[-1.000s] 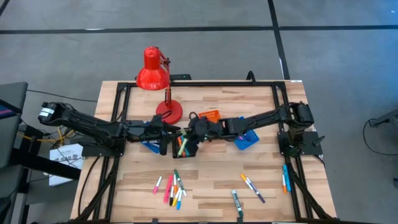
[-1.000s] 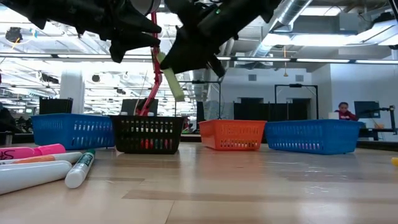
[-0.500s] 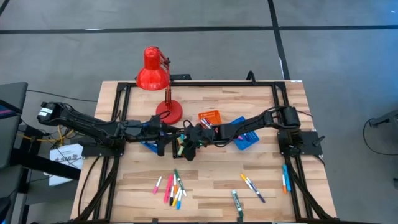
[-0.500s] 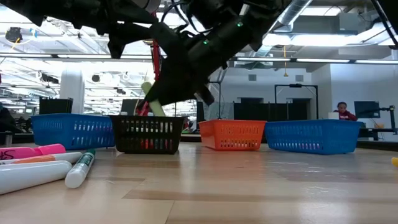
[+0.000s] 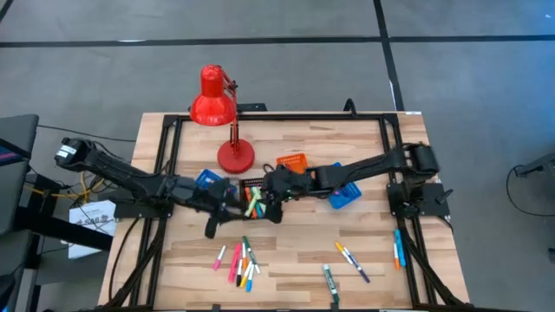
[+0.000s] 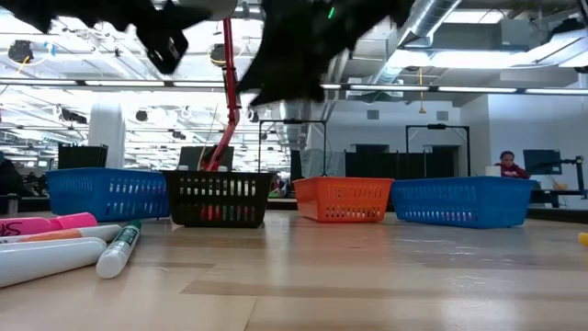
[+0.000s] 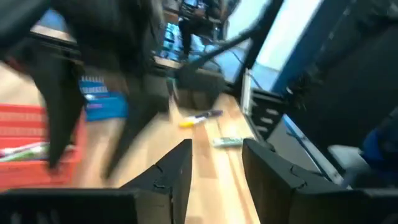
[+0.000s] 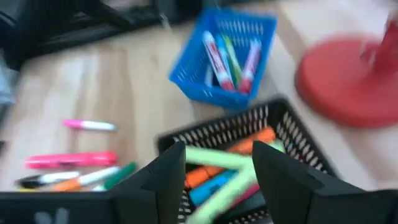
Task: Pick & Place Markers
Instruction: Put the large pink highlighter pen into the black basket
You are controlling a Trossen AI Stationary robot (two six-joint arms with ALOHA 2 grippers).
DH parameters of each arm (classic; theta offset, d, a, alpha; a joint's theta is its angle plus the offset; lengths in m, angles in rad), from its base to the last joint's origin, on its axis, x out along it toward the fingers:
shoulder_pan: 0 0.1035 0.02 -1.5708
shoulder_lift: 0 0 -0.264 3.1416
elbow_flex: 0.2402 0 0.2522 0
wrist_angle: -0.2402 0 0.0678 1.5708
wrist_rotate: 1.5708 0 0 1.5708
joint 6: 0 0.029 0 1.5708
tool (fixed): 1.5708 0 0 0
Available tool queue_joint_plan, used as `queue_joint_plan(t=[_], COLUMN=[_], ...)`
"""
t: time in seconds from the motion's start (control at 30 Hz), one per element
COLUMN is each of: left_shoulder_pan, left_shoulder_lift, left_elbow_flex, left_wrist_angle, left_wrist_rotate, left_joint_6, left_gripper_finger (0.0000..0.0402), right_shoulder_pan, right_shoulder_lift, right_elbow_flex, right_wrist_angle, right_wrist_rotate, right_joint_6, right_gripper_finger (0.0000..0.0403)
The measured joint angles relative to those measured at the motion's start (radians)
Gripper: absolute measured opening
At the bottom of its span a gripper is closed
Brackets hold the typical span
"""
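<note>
A black tray [image 5: 245,185] near the table's middle holds several markers. In the right wrist view a light green marker [image 8: 214,158] lies across the others in the black tray [image 8: 292,134]. My right gripper [image 8: 219,150] hovers open just above it and touches nothing. It also shows in the high view [image 5: 260,198]. My left gripper [image 5: 211,229] hangs open and empty over bare wood to the near left of the tray; its own view shows nothing between its fingers [image 7: 217,155]. More markers [image 5: 241,264] lie loose near the table's front edge.
A blue tray [image 5: 208,180] with markers stands left of the black one. An orange tray [image 5: 293,162] and a second blue tray [image 5: 345,195] stand to its right. A red lamp [image 5: 212,100] has its base [image 5: 235,156] behind them. Other markers [image 5: 351,260] lie front right.
My right gripper dipped toward the black tray with the light green marker, let it go, and has come back up. The marker now lies in the tray. My left gripper has swung away from the tray toward the table's near edge.
</note>
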Motion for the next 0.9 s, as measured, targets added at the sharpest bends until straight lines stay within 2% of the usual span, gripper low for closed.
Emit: queue_joint_plan(t=[0.17,0.3,0.4,0.5,0.63,0.83,0.9], left_shoulder_pan=[-0.137,-0.219,-0.249,-0.26,-0.266,-0.284,-0.296], left_shoulder_lift=[0.023,0.058,0.127,0.215,0.362,0.545,0.576], left_elbow_flex=[0.092,0.267,0.402,0.468,0.47,0.469,0.469], left_wrist_angle=[-0.049,-0.361,-0.621,-0.772,-0.807,-0.816,-0.821], left_wrist_rotate=[-0.177,-0.331,-0.385,-0.323,-0.171,0.002,0.025], left_joint_6=[0.003,-0.032,-0.203,-0.424,-0.66,-0.877,-0.919], left_gripper_finger=[0.0124,0.012,0.012,0.012,0.012,0.012,0.012], right_shoulder_pan=[0.032,0.066,0.095,0.118,0.144,0.132,0.127], right_shoulder_lift=[-0.164,-0.238,-0.247,-0.239,-0.207,-0.203,-0.205], right_elbow_flex=[0.001,0.001,-0.014,-0.071,-0.129,-0.129,-0.129], right_wrist_angle=[-0.11,-0.225,-0.303,-0.308,-0.249,-0.219,-0.201], right_wrist_rotate=[0.001,0.002,0.002,0.002,0.035,0.03,0.031], right_joint_6=[-0.086,-0.092,-0.092,-0.084,-0.068,-0.144,-0.144], right_gripper_finger=[0.018,0.0172,0.0166,0.0162,0.0158,0.0157,0.0156])
